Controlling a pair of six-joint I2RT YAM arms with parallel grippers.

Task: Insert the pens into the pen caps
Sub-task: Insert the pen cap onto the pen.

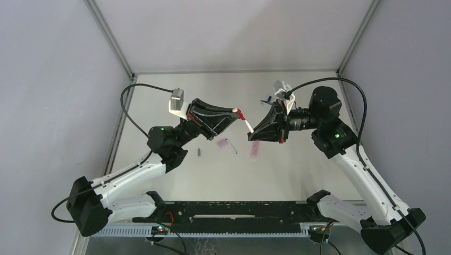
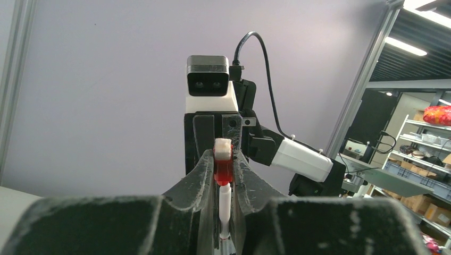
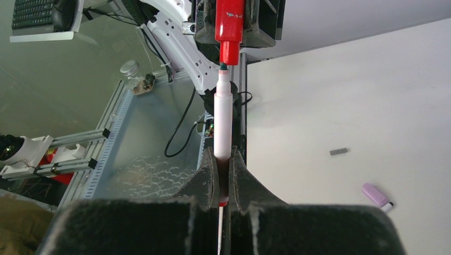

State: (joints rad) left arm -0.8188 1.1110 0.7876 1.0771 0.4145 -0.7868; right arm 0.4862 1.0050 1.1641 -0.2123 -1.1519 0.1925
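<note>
Left pincer (image 1: 235,113) narrowly grips one red cap (image 1: 241,112). Right pincer (image 1: 251,137) is clamped on one white pen (image 1: 247,125), whose tip meets the cap's mouth above mid-bench (image 1: 298,164). Below lie the left pink piece (image 1: 222,143), the right pink piece (image 1: 255,149) and one small grey piece (image 1: 200,152).

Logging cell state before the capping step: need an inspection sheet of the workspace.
Surface: pale matte table, no spills seen.
Job's things: white-barrelled stick pen tip at the mouth of the red plastic cap, not seated; thick pink marker and short lilac plastic cap loose on the table; blue-and-white item partly hidden behind the right arm.
Clutter: small grey ribbed piece, unidentified.
Grippers: left gripper fingers shut on the red cap; right gripper fingers shut on the white pen.
Cables: black cables loop from the wrist cameras, clear of the pens.
Surroundings: grey enclosure walls, aluminium posts.
</note>
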